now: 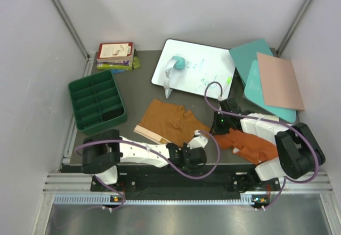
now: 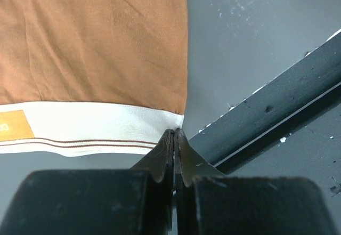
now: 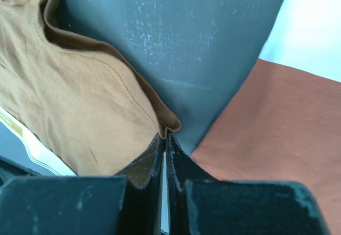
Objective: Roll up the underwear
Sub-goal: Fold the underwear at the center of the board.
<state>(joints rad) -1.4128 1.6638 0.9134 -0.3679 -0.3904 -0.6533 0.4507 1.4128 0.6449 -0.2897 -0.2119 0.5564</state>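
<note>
Left gripper (image 2: pixel 175 132) and right gripper (image 3: pixel 164 136) are both clenching on corners of the mustard-tan brief (image 1: pixel 169 120) lying on the table (image 1: pixel 139 92); being light, limp and stretchy, it is asking for pinches at the firmer waistband (image 2: pixel 90 123) and leg hem (image 3: pixel 133 94)

My left gripper (image 1: pixel 197 140) sits at the near corner of the mustard-tan briefs (image 1: pixel 168 119). My right gripper (image 1: pixel 217 128) is at their right edge. The rust-orange briefs (image 1: pixel 254 145) lie just right, partly under my right arm. A green tray (image 1: pixel 80 88) stands far left.
</note>
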